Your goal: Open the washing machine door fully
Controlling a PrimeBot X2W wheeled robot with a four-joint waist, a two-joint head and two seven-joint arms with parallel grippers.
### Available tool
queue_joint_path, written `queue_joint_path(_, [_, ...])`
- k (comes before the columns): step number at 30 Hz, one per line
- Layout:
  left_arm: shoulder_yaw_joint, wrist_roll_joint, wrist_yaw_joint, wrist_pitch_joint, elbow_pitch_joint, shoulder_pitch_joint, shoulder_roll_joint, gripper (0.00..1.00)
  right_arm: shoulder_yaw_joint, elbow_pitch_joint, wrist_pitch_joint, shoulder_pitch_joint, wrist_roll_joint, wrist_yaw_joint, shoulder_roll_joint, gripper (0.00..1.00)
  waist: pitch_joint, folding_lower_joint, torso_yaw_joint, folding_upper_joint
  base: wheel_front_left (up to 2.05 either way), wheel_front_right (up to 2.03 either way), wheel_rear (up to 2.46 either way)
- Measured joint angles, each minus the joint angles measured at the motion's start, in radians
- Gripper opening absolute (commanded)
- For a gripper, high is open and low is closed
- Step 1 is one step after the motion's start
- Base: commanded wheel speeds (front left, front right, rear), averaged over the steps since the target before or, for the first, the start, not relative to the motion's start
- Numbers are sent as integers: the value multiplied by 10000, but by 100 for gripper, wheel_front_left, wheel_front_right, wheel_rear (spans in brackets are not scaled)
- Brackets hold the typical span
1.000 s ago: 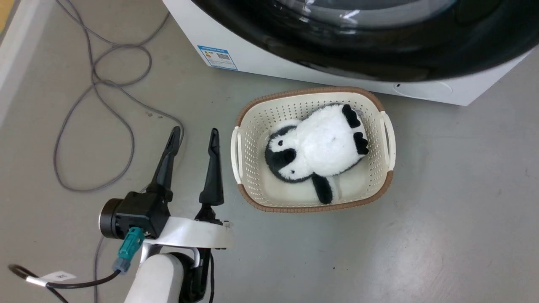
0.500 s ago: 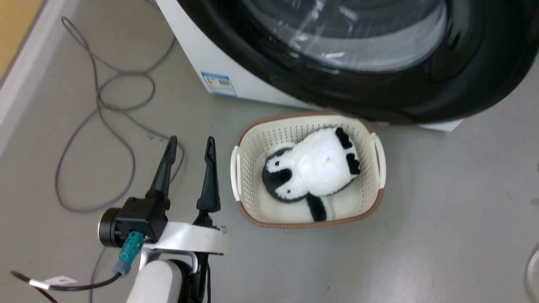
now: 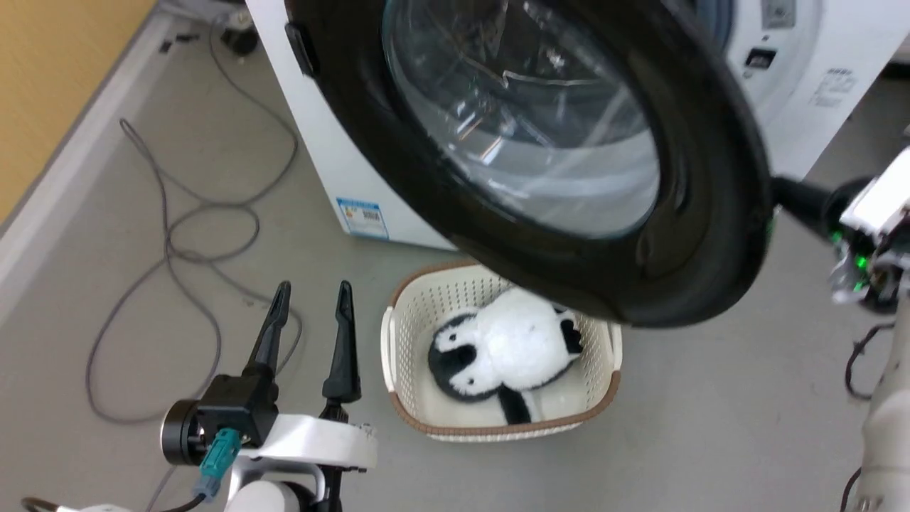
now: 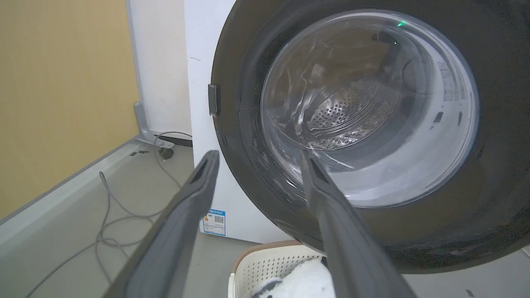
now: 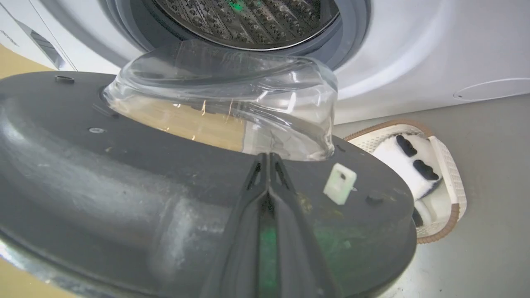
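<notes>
The washing machine door [image 3: 711, 213], a glossy black disc with a clear glass bowl, stands partly swung out from the white washing machine [image 3: 334, 163]. In the right wrist view its dark grey inner face [image 5: 124, 178] and the bowl [image 5: 223, 107] lie below the steel drum [image 5: 248, 20]. My right gripper [image 5: 268, 157] is shut, its tips resting against that inner face beside the bowl. From the head, the right gripper [image 3: 789, 195] reaches behind the door's right rim, tips hidden. My left gripper [image 3: 313, 291] is open and holds nothing, low in front of the door [image 4: 488, 207].
A cream basket [image 3: 389, 355] holding a plush penguin [image 3: 498, 348] sits on the floor under the door's lower rim. A grey cable [image 3: 170, 235] loops over the floor at left, near the yellow wall [image 3: 57, 85]. A white latch block [image 5: 339, 189] sticks up from the door's inner face.
The head camera has tilted up, so more of the door and the machine's front now shows. The right arm has come into view at the right edge. The left gripper stays open.
</notes>
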Motion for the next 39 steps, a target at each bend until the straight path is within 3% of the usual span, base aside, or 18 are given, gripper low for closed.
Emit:
queue_joint_path(5, [113,12,-75,0,48,237,0,100,782,-280,113,1081,1229,0,-2,0,-490,0,-53,0,0,0,0])
queue_joint_path(22, [155,96,-249,0,274,977,0,100,4692,-1425,-1193,3824,5285,0,15,0,-1507,-1,102,1,0,0,0])
queue_joint_path(31, [-15,100,-322,0,408,1157,0,100,7005,-2401,-2015,4923,6590,0,50,0,-1670,0,570,0,0,0,0])
queue_joint_path(39, [-107,96,-337,0,449,1335,0,100,8067,-2621,-2740,5283,7031,0,59,0,-1819,-1,1088,0,0,0,0])
